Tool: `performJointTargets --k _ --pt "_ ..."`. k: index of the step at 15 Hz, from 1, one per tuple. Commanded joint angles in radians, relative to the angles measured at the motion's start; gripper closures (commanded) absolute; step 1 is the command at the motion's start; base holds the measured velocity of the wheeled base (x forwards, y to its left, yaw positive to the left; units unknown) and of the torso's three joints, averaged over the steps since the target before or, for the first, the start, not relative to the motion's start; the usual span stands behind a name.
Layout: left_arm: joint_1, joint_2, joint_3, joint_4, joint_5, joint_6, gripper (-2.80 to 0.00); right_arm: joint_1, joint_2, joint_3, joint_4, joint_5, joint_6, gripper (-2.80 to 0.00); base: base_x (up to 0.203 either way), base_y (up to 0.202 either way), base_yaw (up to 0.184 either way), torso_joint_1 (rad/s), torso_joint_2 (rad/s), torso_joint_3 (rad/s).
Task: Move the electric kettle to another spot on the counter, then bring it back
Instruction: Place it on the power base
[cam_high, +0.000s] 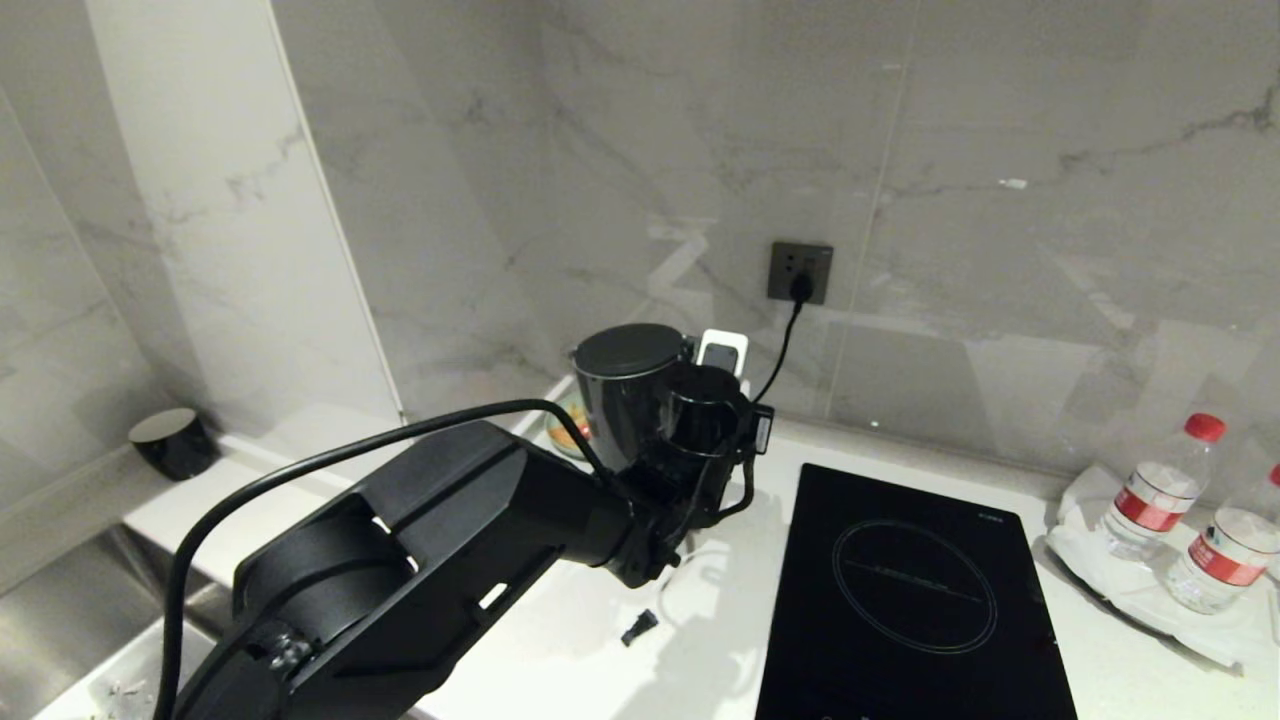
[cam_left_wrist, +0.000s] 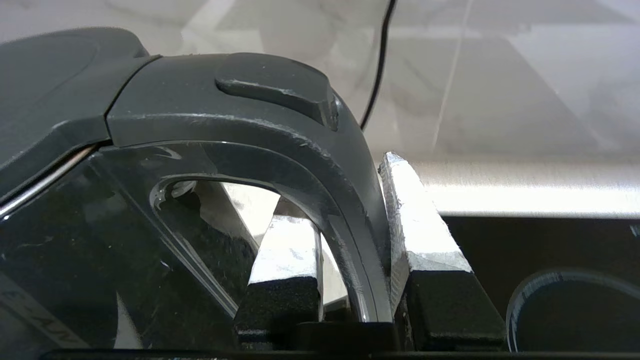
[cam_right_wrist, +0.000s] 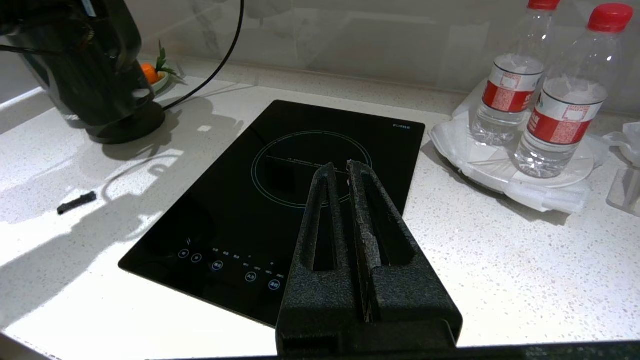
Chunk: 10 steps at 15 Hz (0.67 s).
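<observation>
In the left wrist view the left gripper (cam_left_wrist: 350, 280) has its two foil-faced fingers (cam_left_wrist: 422, 235) clamped on the loop handle (cam_left_wrist: 345, 200) of the electric kettle (cam_left_wrist: 75, 240), one finger inside the loop and one outside. In the head view the same gripper (cam_high: 715, 440) sits at centre frame with the kettle (cam_high: 625, 395) upright, its long axis vertical, flat lid up, handle toward frame right. The kettle is held near the back wall, with the black cord (cam_high: 785, 345) running up to the wall socket (cam_high: 800, 271) just behind it.

The right wrist view shows what the others hide: the kettle's foot just off its round base (cam_right_wrist: 127, 127) at the upper left, and a small orange ornament (cam_right_wrist: 150, 75) behind it. It also shows the right gripper (cam_right_wrist: 340, 172), fingers pressed together, above the cooktop (cam_right_wrist: 225, 200).

Bare bench (cam_high: 590, 640) lies in front of the kettle, save a small black piece (cam_high: 639, 627). The cooktop bounds it on the right, and beyond that stand two water bottles (cam_high: 1150, 495) on a tray.
</observation>
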Motion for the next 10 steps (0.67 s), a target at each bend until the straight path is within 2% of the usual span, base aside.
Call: performJointTargets --k 1,7,10 --pt "0.002 0.066 -0.072 0.011 0.002 0.000 0.00 0.000 0.000 0.000 0.000 0.001 0.000 0.00 0.000 0.000 0.000 0.000 0.00 0.000" --pt "0.039 0.182 -0.273 0.096 0.003 0.002 0.00 0.000 0.002 0.000 0.000 0.001 0.000 0.00 0.000 0.000 0.000 0.000 0.00 0.000" --pt "0.078 0.193 -0.286 0.133 -0.014 0.003 0.00 0.000 0.001 0.000 0.000 0.000 0.000 0.00 0.000 0.000 0.000 0.000 0.00 0.000"
